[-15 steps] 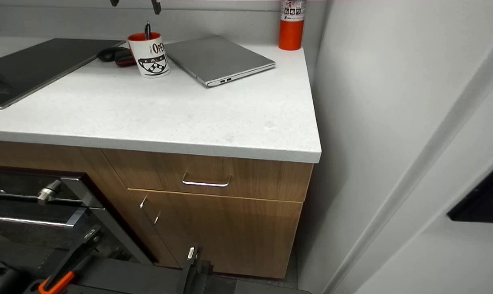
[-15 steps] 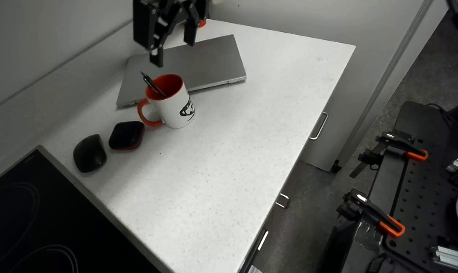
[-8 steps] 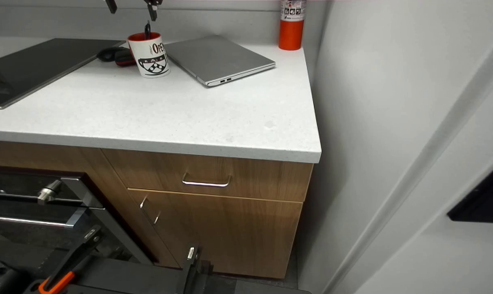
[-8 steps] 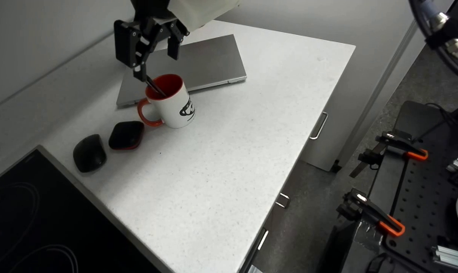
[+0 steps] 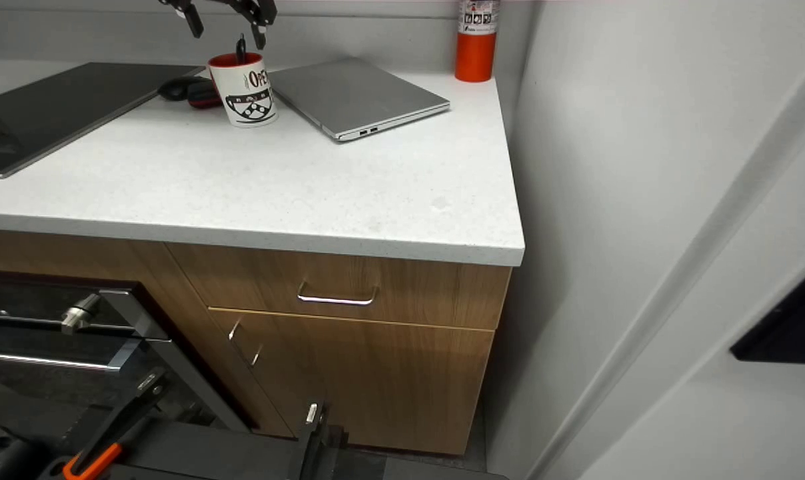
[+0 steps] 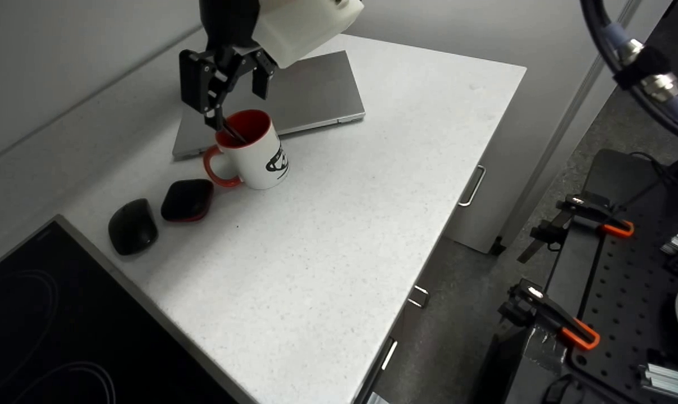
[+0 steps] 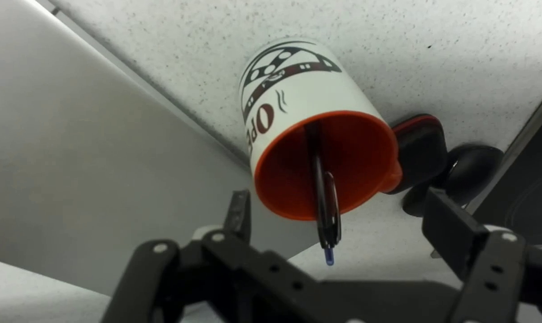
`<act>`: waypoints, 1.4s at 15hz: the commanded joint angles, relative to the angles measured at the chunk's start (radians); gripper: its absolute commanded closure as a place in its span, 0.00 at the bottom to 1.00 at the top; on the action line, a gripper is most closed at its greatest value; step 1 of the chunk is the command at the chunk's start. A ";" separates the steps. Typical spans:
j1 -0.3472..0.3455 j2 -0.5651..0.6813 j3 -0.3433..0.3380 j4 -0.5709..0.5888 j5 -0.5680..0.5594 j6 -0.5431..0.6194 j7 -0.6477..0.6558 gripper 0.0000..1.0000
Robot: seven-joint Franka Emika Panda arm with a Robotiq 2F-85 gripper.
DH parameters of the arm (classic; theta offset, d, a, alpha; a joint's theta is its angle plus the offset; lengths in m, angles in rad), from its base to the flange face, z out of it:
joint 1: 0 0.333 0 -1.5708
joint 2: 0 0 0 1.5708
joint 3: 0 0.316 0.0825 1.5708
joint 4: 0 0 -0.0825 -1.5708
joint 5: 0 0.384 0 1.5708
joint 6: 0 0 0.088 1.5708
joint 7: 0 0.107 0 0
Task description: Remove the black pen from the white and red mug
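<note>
The white and red mug [image 5: 244,93] stands upright on the counter in both exterior views [image 6: 260,164]. In the wrist view the mug [image 7: 307,96] shows its orange-red inside and dark print. The black pen [image 7: 327,211] leans in the mug, its blue-tipped top sticking out above the rim. The pen also shows in both exterior views [image 5: 240,50] [image 6: 234,132], its top partly hidden by a finger in one of them. My gripper [image 7: 337,199] is open just above the mug, also seen in both exterior views [image 5: 228,36] [image 6: 237,105]. The pen's top lies between the spread fingers, apparently touching neither.
A closed grey laptop [image 6: 311,92] lies beside the mug. A black case with red edge [image 6: 187,200] and a black mouse [image 6: 132,226] lie near the handle. A dark cooktop [image 6: 64,325] adjoins them. A red canister [image 5: 476,57] stands at the back corner. A wall rises behind.
My gripper has come down from higher above the mug to around the pen's top, with a small sideways shift. It stays open. The mug and pen have not moved.
</note>
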 commanded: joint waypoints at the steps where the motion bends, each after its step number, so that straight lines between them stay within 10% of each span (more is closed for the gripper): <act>1: -0.014 0.054 0.020 0.046 -0.001 0.071 0.001 0.00; 10: -0.015 0.116 0.051 0.102 -0.007 0.119 0.003 0.04; 11: -0.017 0.122 0.054 0.106 -0.004 0.124 0.002 0.27; 13: -0.023 0.132 0.058 0.115 0.001 0.136 -0.004 0.31; 21: -0.049 0.149 0.064 0.122 0.005 0.148 0.003 1.00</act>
